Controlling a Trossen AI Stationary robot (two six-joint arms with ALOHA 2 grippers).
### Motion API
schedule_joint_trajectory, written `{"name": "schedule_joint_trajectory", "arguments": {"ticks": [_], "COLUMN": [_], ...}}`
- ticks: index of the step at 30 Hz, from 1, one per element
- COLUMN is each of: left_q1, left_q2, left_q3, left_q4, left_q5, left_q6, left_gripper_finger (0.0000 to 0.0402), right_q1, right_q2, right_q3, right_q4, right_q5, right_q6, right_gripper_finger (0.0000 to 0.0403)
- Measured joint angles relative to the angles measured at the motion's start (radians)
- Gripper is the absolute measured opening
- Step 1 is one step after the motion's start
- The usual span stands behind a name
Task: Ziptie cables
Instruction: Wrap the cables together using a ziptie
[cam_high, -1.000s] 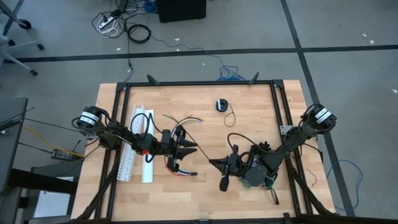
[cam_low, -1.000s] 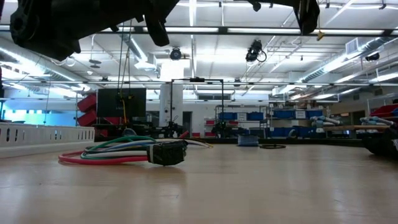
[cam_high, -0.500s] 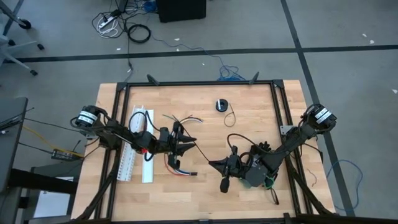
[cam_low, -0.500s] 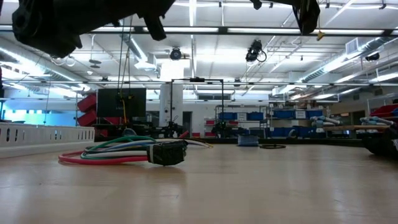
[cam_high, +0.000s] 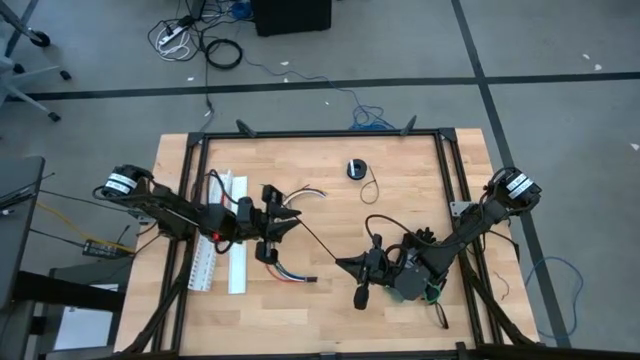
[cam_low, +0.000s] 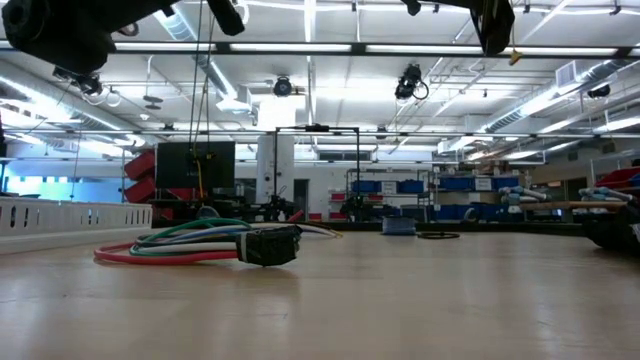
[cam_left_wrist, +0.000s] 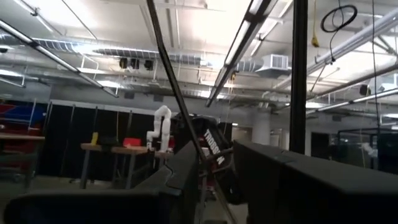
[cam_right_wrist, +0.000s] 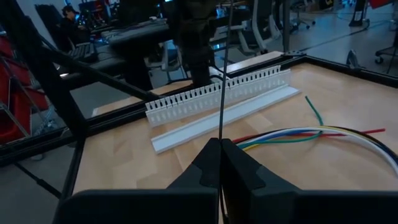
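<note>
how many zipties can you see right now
1: a ziptie stretched in the air between the left gripper and the right gripper, only the right one shut on it. A second may be hidden among the cables.

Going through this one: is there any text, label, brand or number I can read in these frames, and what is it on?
"TROSS": white letters on a dark arm part in the left wrist view, cut off after that.
White stickers on the arm joints in the high view: too small to read.
Nothing else legible in any view.
</note>
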Motion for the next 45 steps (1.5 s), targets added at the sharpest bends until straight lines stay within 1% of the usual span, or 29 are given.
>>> {"name": "schedule_joint_trajectory", "arguments": {"ticks": [5, 8, 15, 20, 27, 43, 45], "left_q1": [-0.001, -0.001, 0.002, 0.002, 0.002, 0.002, 0.002], "left_q2": [-0.080, -0.098, -0.100, -0.110, -0.143, -0.144, -0.144], "left_q3": [-0.053, -0.067, -0.066, -0.066, -0.066, -0.066, -0.066], "left_q4": [0.003, -0.001, 0.002, 0.003, 0.003, 0.002, 0.002], "left_q5": [-0.019, -0.021, -0.025, -0.070, -0.075, -0.078, -0.074], "left_q6": [0.022, 0.030, 0.049, 0.089, 0.095, 0.112, 0.110], "left_gripper_finger": [0.0092, 0.0092, 0.0092, 0.0092, 0.0092, 0.0092, 0.0092], "right_q1": [0.000, -0.004, -0.007, -0.007, -0.008, -0.013, -0.013], "right_q2": [0.000, 0.000, 0.000, 0.000, 0.000, 0.000, 0.000], "right_q3": [0.000, 0.000, 0.000, 0.000, 0.000, 0.000, 0.000], "right_q4": [0.001, 0.003, 0.006, 0.012, 0.012, 0.012, 0.015], "right_q5": [0.000, -0.003, -0.016, -0.041, -0.043, -0.053, -0.041], "right_q6": [0.000, 0.000, 0.000, 0.001, 0.001, 0.000, -0.005], "right_gripper_finger": [0.0000, 0.0000, 0.0000, 0.0000, 0.0000, 0.0000, 0.0000]}}
